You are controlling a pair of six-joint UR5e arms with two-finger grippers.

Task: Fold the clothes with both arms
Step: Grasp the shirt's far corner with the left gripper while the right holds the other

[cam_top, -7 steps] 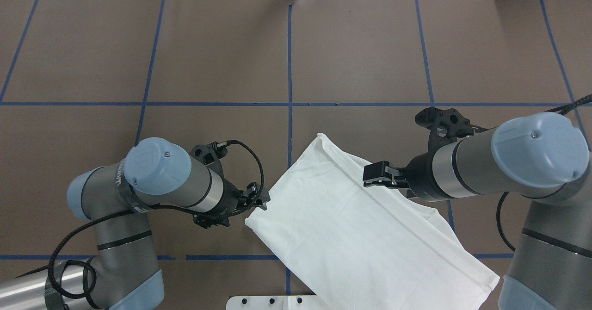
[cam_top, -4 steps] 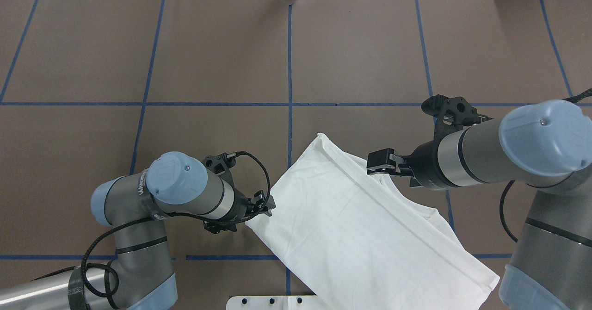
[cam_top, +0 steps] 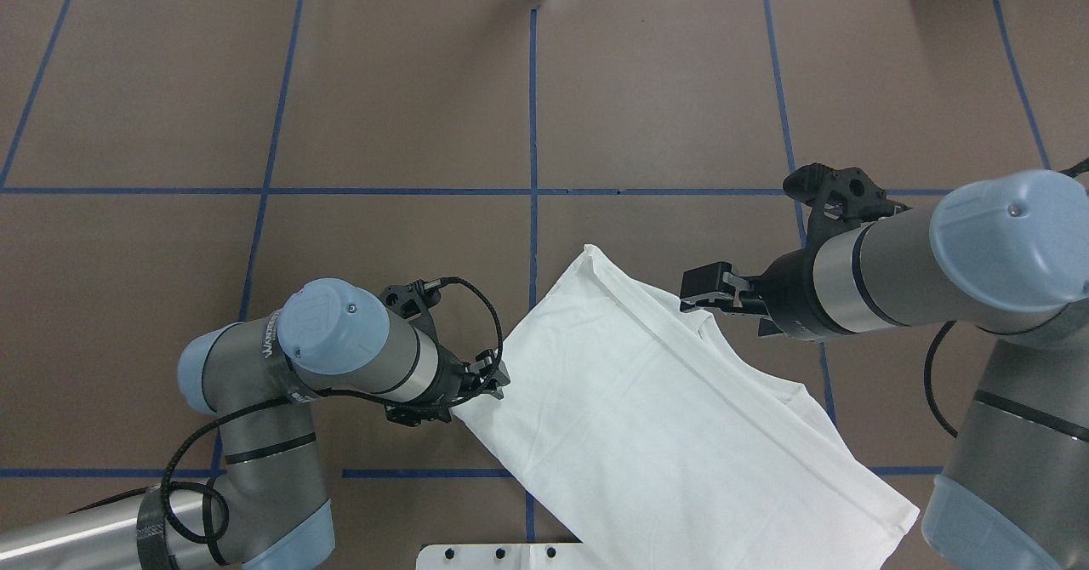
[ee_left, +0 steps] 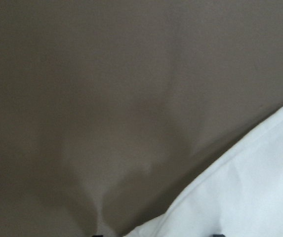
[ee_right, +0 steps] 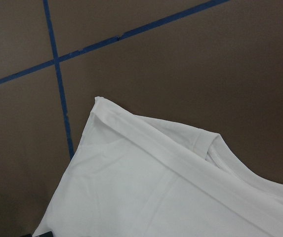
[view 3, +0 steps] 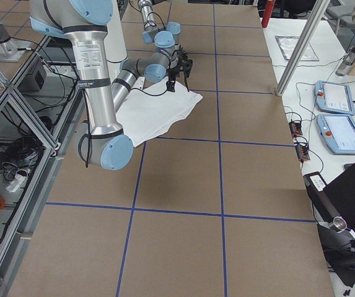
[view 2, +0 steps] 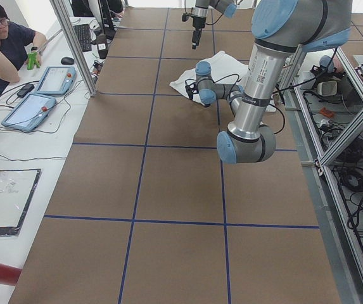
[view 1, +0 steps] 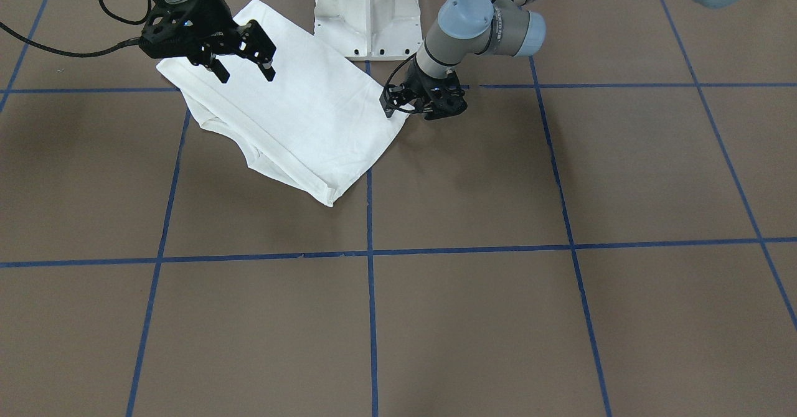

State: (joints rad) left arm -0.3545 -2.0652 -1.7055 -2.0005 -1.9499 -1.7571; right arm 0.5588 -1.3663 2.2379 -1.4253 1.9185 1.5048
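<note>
Overhead exterior view: I am seeing the white T-shirt (cam_top: 664, 417) lying folded in the lower centre of the frame on the brown table (cam_top: 383, 111). The left gripper (cam_top: 496, 379) is sitting at its left corner with fingers apart. The right gripper (cam_top: 699, 289) is hovering over its upper edge, fingers spread wide, gripping nothing.

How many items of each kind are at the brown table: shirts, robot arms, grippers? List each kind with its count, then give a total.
White T-shirt: 1
Robot arms: 2 (left arm, right arm)
Grippers: 2 (left gripper, right gripper)
Total: 5
</note>
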